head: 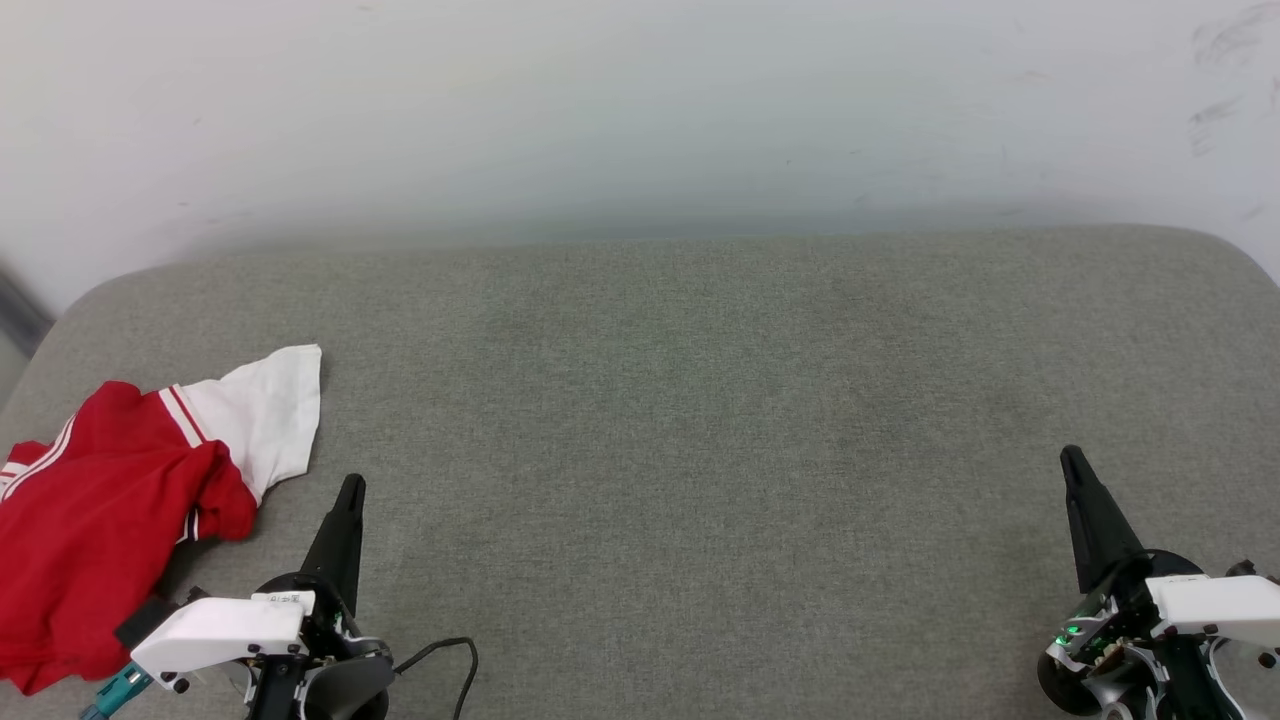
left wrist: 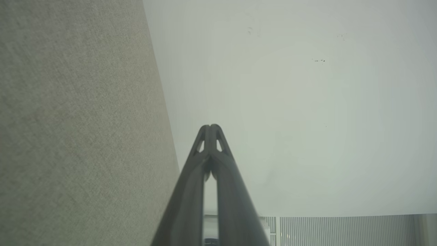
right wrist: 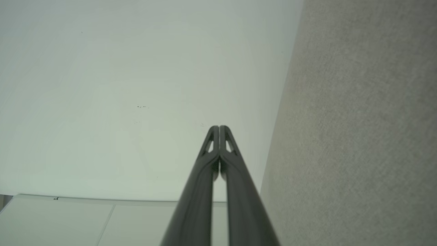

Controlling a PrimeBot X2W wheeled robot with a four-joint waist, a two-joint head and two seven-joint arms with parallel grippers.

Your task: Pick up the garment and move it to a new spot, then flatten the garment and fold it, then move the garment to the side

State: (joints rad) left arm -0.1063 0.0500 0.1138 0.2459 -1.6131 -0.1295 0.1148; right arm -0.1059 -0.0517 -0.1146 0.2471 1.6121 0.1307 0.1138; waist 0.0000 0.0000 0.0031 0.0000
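The garment (head: 110,500), red with a white sleeve and red-white stripe trim, lies crumpled at the left edge of the grey padded surface (head: 700,430). My left gripper (head: 352,487) is shut just right of the garment's white sleeve, apart from it, holding nothing. Far to the right, my right gripper (head: 1072,458) is shut and empty above the same surface. In the left wrist view the left gripper (left wrist: 210,126) has its tips pressed together. The right wrist view shows the right gripper (right wrist: 219,127) closed the same way.
A white wall (head: 640,110) rises behind the padded surface. A black cable (head: 455,655) loops by my left wrist. The grey fabric (left wrist: 75,130) runs along the left of the left wrist view and the grey fabric (right wrist: 358,136) along the right of the right wrist view.
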